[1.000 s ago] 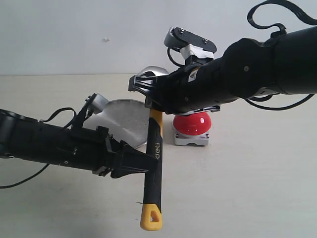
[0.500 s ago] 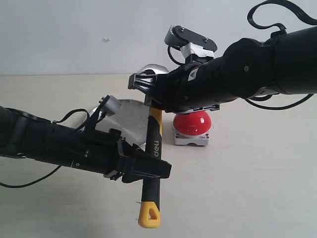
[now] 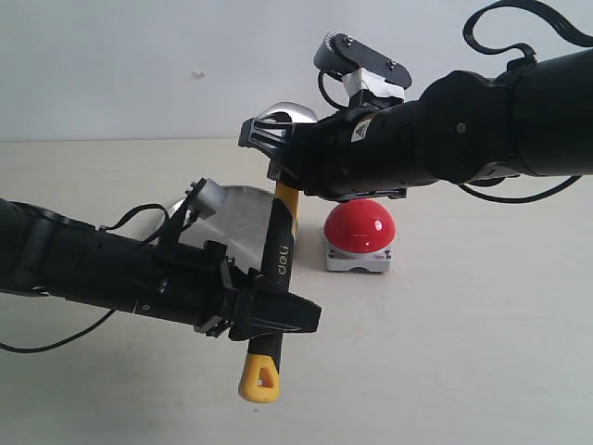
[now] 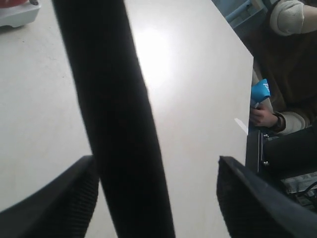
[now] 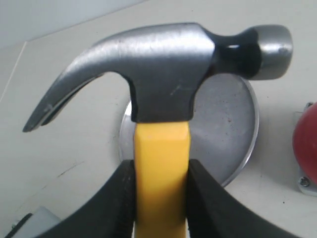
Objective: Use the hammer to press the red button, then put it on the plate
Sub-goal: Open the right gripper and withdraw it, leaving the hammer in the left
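My right gripper (image 3: 281,178) is shut on the hammer (image 3: 276,269) at its yellow neck, just under the dark metal head (image 5: 163,64). The hammer hangs above the table, handle down and slightly tilted, with its yellow end (image 3: 258,379) lowest. My left gripper (image 3: 295,315) is open around the black handle (image 4: 119,129); the handle lies close against one finger (image 4: 69,193) and far from the other. The red button (image 3: 360,223) sits on its grey base right of the hammer. The silver plate (image 3: 232,218) lies behind the handle, under the hammer head (image 5: 225,124).
The table's far edge (image 4: 247,99) shows in the left wrist view, with a seated person (image 4: 292,59) holding something blue beyond it. A pale wall (image 3: 139,65) rises behind the table. A cable (image 3: 56,334) trails from the left arm.
The left gripper slid right until its fingers straddled the handle, then held still. The right gripper rose a little, lifting the hammer and swinging its yellow end to the left.
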Motion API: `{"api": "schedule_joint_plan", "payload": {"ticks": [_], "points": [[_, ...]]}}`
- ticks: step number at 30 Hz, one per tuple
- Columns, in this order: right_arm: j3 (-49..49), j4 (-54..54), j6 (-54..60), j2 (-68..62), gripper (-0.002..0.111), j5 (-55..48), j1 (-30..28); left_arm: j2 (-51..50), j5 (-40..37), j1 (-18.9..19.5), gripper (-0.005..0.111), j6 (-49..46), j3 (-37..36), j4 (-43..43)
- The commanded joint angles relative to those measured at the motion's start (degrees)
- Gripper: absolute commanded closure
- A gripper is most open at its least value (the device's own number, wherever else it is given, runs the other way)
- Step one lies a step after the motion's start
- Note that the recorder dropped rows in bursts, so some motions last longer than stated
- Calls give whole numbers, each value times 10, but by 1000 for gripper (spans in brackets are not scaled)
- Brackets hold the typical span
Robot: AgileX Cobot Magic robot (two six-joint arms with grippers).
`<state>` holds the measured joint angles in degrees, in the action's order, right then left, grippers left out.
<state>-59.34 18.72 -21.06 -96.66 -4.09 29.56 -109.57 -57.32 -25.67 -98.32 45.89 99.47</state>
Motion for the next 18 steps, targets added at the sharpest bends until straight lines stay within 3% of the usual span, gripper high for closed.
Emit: {"api": "schedule_joint_plan", "payload": {"ticks": [1,4,10,13,18], "points": [[-10,7,0,8,108,41,-2,1,12,-3,41,13,3,5],[-10,7,0,8,108,44,-2,1,25,-3,54,16,3,5],[-10,7,0,8,108,44,-2,1,28,-3,107,-5,3,5],[-10,7,0,8,105,41,-2,1,26,-3,107,-10,3,5],[-10,7,0,8,67,34,-2,1,25,-3,107,-19,3,5]]}}
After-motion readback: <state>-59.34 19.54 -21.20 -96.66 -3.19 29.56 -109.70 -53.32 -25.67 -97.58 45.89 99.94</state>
